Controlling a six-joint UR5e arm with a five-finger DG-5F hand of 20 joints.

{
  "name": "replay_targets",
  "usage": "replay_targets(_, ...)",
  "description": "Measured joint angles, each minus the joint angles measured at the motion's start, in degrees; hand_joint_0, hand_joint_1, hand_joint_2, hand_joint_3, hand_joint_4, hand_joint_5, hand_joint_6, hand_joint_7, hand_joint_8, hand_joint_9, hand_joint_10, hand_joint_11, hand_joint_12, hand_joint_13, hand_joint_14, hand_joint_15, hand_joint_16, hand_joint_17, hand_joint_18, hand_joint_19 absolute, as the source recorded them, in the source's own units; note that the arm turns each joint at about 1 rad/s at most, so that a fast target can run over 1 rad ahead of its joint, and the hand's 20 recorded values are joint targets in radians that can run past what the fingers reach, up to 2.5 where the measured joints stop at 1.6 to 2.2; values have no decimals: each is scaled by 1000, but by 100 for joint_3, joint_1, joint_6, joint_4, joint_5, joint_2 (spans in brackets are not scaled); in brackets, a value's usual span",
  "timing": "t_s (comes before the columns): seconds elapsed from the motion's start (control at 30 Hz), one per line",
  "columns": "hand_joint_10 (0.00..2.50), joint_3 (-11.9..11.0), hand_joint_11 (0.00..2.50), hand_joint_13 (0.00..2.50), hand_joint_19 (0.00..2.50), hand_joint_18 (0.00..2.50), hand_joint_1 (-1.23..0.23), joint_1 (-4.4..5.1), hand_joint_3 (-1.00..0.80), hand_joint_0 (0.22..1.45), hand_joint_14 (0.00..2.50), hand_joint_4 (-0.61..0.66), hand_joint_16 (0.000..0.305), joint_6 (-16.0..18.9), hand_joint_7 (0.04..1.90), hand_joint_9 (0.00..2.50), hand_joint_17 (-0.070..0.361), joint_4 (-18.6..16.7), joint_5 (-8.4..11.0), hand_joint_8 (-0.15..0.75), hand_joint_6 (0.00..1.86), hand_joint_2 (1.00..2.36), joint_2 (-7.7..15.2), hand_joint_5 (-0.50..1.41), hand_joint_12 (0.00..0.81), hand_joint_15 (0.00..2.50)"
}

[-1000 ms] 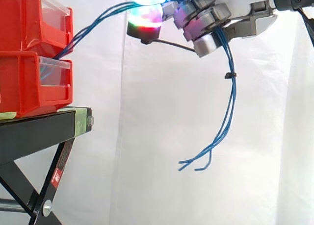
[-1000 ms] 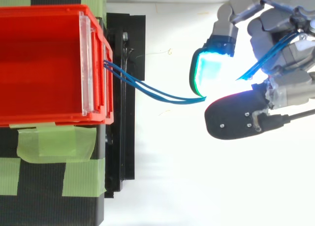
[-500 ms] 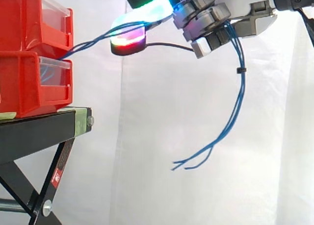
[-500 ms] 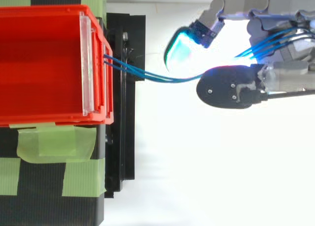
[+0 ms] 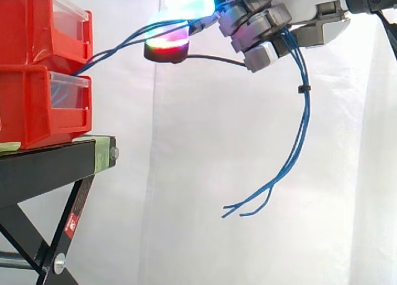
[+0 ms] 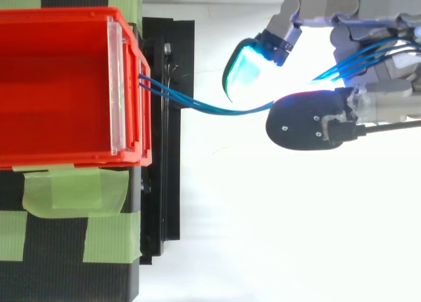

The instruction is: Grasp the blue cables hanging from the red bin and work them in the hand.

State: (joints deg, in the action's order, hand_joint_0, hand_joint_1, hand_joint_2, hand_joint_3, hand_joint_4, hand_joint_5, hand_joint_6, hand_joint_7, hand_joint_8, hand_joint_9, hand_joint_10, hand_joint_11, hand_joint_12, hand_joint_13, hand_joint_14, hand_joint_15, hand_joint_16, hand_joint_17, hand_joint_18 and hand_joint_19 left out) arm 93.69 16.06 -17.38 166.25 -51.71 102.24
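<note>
Blue cables [image 6: 197,105] are gripped by the curled hand [image 5: 263,24] | cables are stretched sideways from the red bin [image 5: 31,24] to the hand | loose ends are left hanging under it

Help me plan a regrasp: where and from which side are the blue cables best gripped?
Probably just above the black tie, where the blue cables hang bundled and near-vertical below the robot hand; come in level from the side view's right. Lower down the ends splay apart.
</note>
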Motion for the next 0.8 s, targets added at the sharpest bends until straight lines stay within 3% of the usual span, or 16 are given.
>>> replay_targets(0.13, 2500, 0, 2500, 1019, 950, 1433, -661, 1, -680, 829, 2500, 319, 52, -16, 1460, 789, 116, -8, -8, 484, 12, 1013, 2, 487, 530, 1787)
replay_targets(0.5, 2500, 0, 2500, 1017, 950, 1428, -691, 1, -583, 821, 2500, 261, 53, -63, 1353, 775, 119, -13, -23, 494, 434, 1016, -1, 379, 543, 1833)
replay_targets(0.6, 2500, 0, 2500, 998, 908, 1397, -716, 1, -628, 785, 2500, 279, 55, -63, 1256, 723, 124, -13, -23, 505, 667, 1013, -2, 270, 559, 1813)
replay_targets(0.73, 2500, 0, 2500, 954, 841, 1340, -737, 1, -692, 772, 2500, 272, 57, -60, 1190, 649, 129, -13, -24, 510, 776, 1011, -2, 168, 567, 1791)
replay_targets(0.8, 2500, 0, 2500, 938, 785, 1322, -733, 1, -846, 723, 2500, 285, 60, -59, 1136, 608, 135, -13, -24, 518, 831, 1006, -2, 108, 574, 1790)
